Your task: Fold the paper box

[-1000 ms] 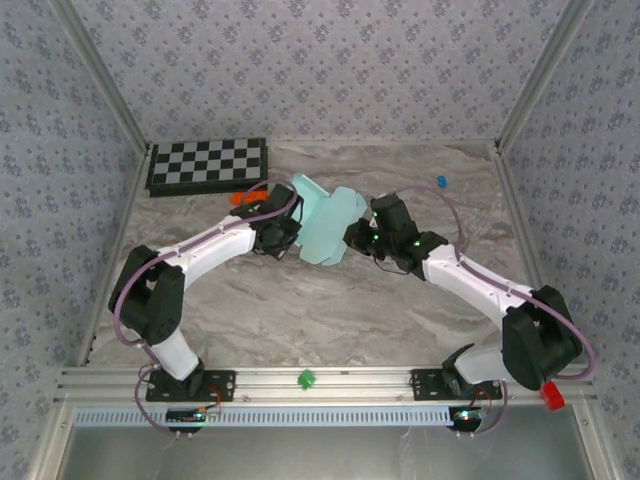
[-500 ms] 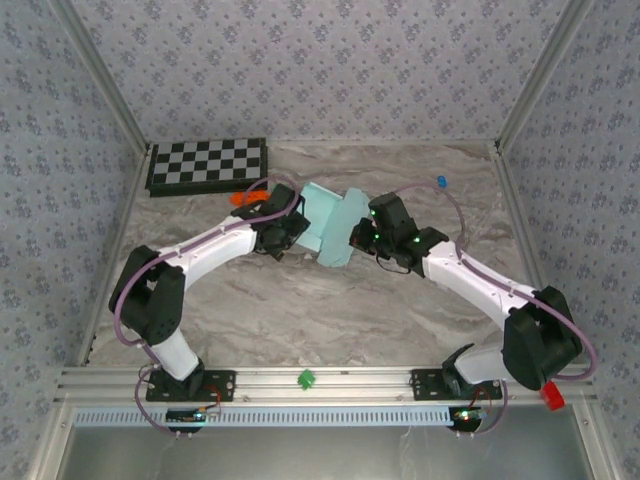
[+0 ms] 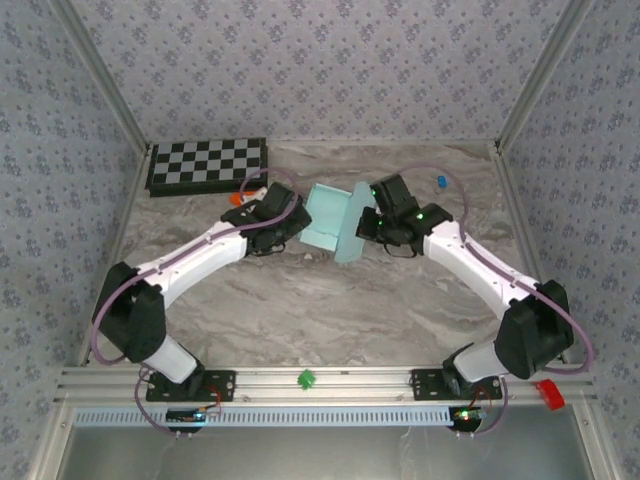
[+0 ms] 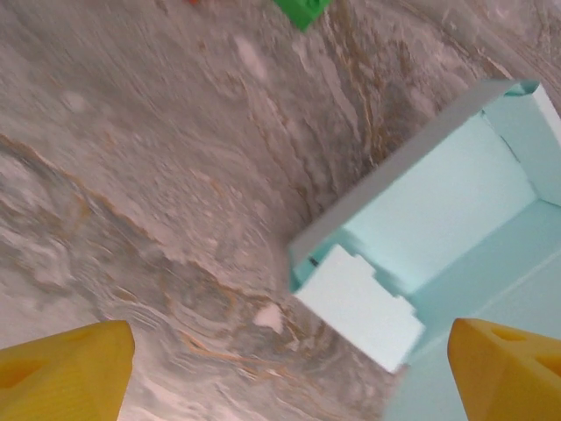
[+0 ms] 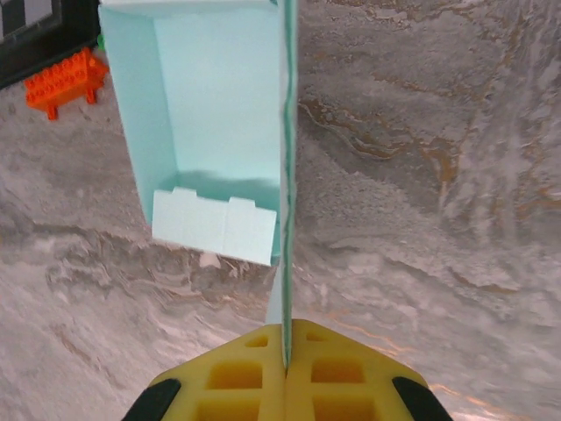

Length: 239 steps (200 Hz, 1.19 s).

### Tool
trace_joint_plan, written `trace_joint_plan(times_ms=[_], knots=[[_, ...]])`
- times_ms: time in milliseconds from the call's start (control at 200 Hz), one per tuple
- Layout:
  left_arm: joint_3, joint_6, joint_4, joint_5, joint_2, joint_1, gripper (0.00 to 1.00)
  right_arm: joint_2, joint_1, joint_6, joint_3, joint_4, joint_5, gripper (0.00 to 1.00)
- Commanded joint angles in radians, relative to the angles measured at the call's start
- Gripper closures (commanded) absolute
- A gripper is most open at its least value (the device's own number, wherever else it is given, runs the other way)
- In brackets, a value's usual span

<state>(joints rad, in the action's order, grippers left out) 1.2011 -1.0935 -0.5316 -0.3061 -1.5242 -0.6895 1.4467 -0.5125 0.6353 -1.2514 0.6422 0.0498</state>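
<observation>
The paper box [image 3: 328, 217] is pale mint-blue card, partly formed, lying on the marble table [image 3: 300, 300] at mid-back between the two arms. In the right wrist view the box [image 5: 219, 114] is an open tray with a tabbed flap hanging at its near end. My right gripper [image 5: 285, 355] is shut on the thin edge of one side wall, which stands upright. It sits at the box's right side [image 3: 366, 226]. My left gripper [image 3: 296, 226] is just left of the box and open. Its yellow fingertips [image 4: 74, 364] stand wide apart, with the box [image 4: 438, 202] ahead to the right, untouched.
A black-and-white checkerboard [image 3: 207, 165] lies at the back left. An orange brick [image 3: 240, 198] sits by the left arm's wrist, a small blue piece [image 3: 440, 182] at the back right. A green brick [image 4: 302, 10] lies beyond the box. Patterned walls close in three sides.
My left gripper has opened and let go of the box. The right gripper has drawn the box's side wall a little to the right, and the wall now stands upright.
</observation>
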Motion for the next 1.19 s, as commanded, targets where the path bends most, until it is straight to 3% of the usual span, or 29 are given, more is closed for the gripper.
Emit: trace_joint_plan(times_ms=[0,205,465,930,1189], knots=[[0.011,0.214,-0.092,-0.124,0.048,0.000,0.08,0.030,0.033,-0.207,-0.118,0.202,0.075,0.98],[-0.034,0.529,-0.062,-0.047,0.104,0.047,0.08,0.069,0.050,-0.475,-0.270,0.423,0.116,0.98],[-0.078,0.695,-0.018,0.102,0.159,0.137,0.08,0.137,0.054,-0.667,-0.408,0.611,0.168,0.97],[-0.160,0.769,0.101,0.315,0.178,0.169,0.08,0.341,-0.068,-0.850,-0.614,0.777,0.018,0.97],[-0.165,0.773,0.127,0.371,0.139,0.171,0.08,0.461,-0.139,-0.976,-0.748,0.836,-0.092,0.97]])
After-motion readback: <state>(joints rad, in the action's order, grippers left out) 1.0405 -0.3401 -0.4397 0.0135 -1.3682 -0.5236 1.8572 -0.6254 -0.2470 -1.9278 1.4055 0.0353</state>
